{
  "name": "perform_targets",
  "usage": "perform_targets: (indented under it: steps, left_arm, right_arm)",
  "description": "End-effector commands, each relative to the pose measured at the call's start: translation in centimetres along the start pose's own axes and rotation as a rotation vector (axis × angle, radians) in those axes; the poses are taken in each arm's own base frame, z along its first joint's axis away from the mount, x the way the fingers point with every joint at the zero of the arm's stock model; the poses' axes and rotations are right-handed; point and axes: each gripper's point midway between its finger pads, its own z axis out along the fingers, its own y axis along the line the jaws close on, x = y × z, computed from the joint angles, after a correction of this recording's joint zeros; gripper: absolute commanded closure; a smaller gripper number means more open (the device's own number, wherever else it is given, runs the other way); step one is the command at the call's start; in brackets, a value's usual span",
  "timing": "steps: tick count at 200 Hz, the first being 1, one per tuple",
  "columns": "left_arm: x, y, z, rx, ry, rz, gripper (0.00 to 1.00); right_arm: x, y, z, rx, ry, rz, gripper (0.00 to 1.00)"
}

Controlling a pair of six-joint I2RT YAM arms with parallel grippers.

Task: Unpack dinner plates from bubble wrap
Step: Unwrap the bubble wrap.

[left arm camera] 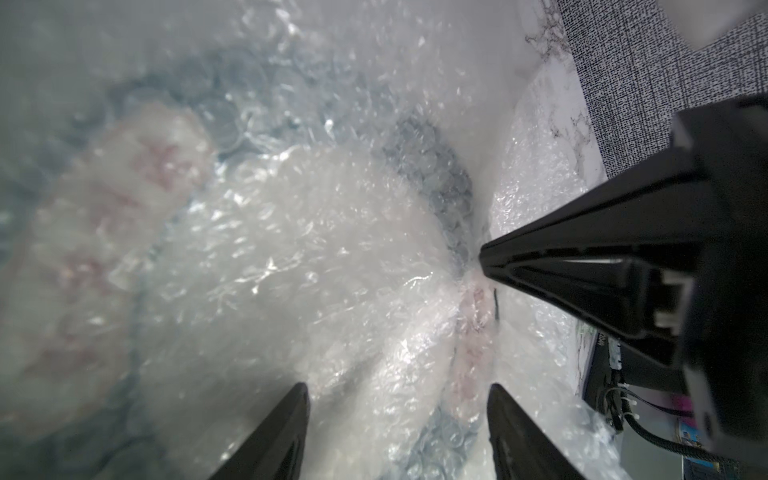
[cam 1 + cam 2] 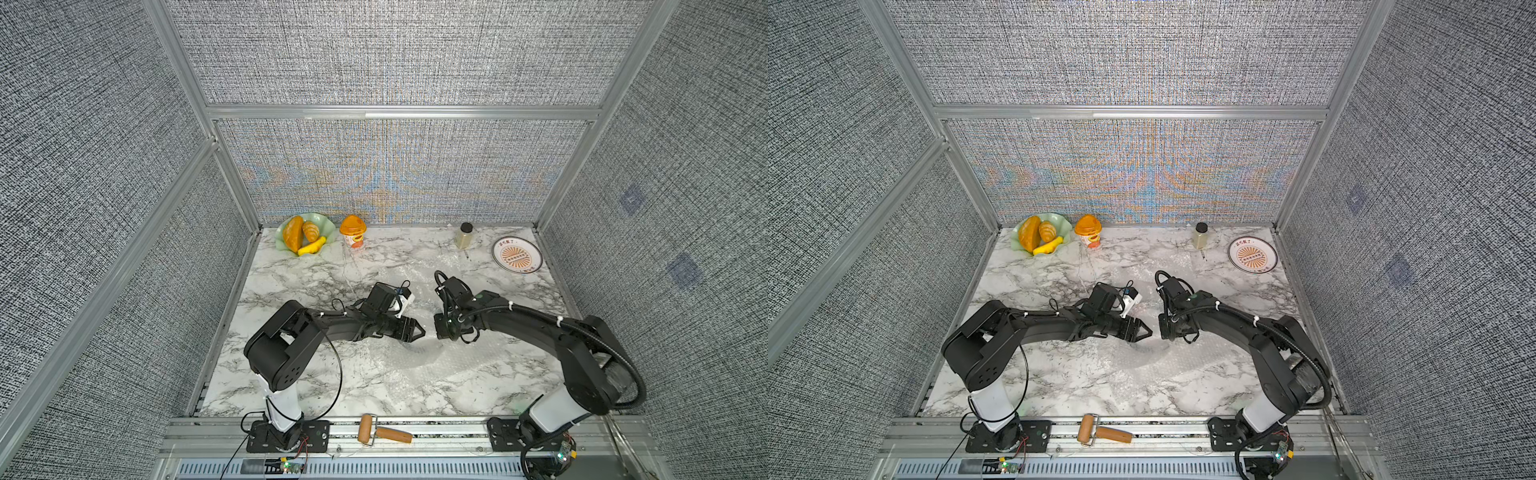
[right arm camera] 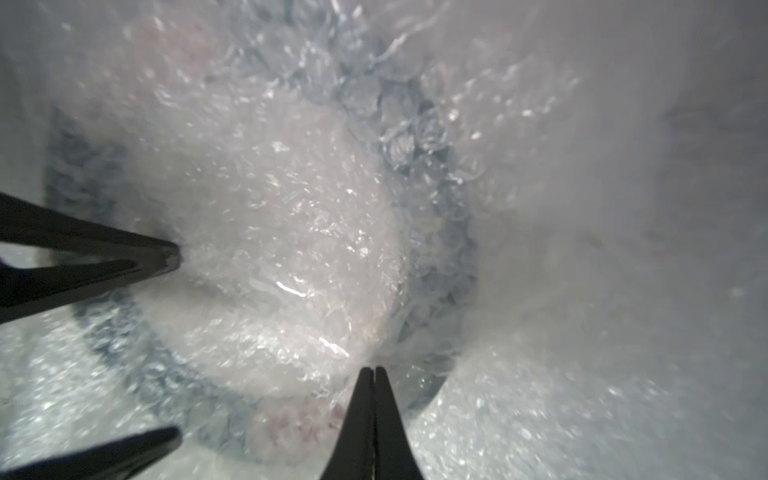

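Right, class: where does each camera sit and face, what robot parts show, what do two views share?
Top views: high above the arm bases, looking down across the table; both arms.
Left wrist: on left arm, facing bubble wrap; open left gripper.
Right wrist: same wrap; right gripper shut on it.
Shared: each wrist view shows the other gripper.

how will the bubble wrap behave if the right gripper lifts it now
Probably floppy: the bubble wrap puckers into folds where the shut right gripper pinches it. Likely light, being thin clear film. It may tug the plate beneath, whose dark rim shows through, so that could slide.
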Motion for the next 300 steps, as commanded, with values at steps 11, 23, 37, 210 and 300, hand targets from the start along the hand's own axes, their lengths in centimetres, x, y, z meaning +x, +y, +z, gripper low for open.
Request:
perform_targets:
  steps: [11, 23, 37, 210, 300]
  left_arm:
    - [2.1, 2.4, -0.1, -0.113, 0.064, -0.044, 0.31]
    - [2.2, 2.7, -0.1, -0.130, 0.068, -0.044, 0.31]
    - [2.4, 2.9, 0.0, -0.139, 0.075, -0.046, 0.31]
    - [1.1, 1.4, 0.1, -0.080, 0.063, -0.038, 0.32]
    - [0.9, 0.9, 0.1, -0.057, 0.062, -0.028, 0.32]
  right_arm:
    - [-0.1, -0.3, -1.7, -0.019, -0.041, 0.048, 1.00]
    - [0.8, -1.1, -1.3, -0.020, -0.026, 0.066, 1.00]
    - [0.9, -1.5, -1.3, -0.026, -0.032, 0.087, 1.00]
    - [3.0, -4.3, 0.6, -0.179, -0.132, 0.373, 1.00]
    - [-0.5, -5.3, -9.5, -0.101, -0.328, 0.280, 0.85]
